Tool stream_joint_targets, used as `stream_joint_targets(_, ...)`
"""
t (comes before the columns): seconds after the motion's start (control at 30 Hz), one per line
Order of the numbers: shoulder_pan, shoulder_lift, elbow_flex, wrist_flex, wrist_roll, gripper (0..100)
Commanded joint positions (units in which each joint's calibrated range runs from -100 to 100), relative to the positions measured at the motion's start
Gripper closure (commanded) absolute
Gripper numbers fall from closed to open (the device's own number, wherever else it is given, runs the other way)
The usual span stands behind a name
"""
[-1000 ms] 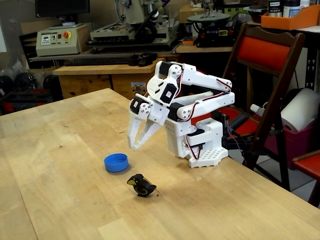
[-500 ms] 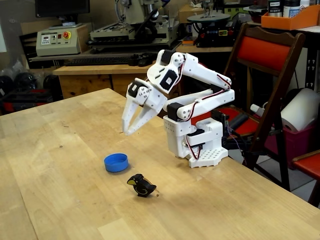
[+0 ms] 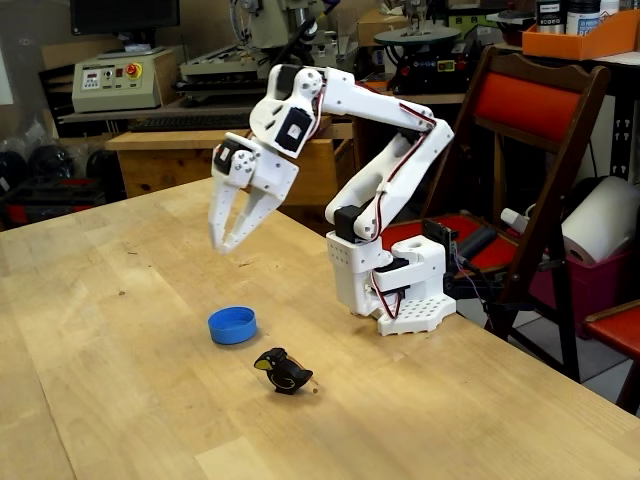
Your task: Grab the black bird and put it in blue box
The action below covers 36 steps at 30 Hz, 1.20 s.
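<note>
The black bird (image 3: 281,371), glossy with a yellow beak, lies on the wooden table (image 3: 120,400) near its front. Just up and left of it sits the blue box (image 3: 232,325), a shallow round blue dish with nothing in it. My white gripper (image 3: 221,243) hangs in the air above and slightly left of the blue box, fingers pointing down. Its fingertips stand a little apart and hold nothing. The bird is well below and to the right of the gripper.
The arm's white base (image 3: 392,285) stands at the table's right edge. A red folding chair (image 3: 530,130) and a paper towel roll (image 3: 600,220) are beyond that edge. A workbench (image 3: 180,140) with machines fills the background.
The arm has unfolded and reached up and to the left. The gripper rose and moved left from beside the base to above the blue box. Bird and box stayed put.
</note>
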<state>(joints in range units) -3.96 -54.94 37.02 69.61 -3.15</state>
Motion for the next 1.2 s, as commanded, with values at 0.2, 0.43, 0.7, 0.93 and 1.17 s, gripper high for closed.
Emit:
stream_joint_targets(0.2, -0.49, 17.15, -11.18, 0.11, -0.34, 98)
stream_joint_targets(0.43, -0.56, 21.77, -11.18, 0.11, -0.34, 98)
stream_joint_targets(0.7, -0.64, 22.54, -11.18, 0.03, -0.34, 95)
stream_joint_targets(0.93, -5.38, 22.54, -11.09, 0.9, -0.34, 75)
stream_joint_targets(1.17, -14.41, 22.63, -11.09, 9.2, -0.34, 59)
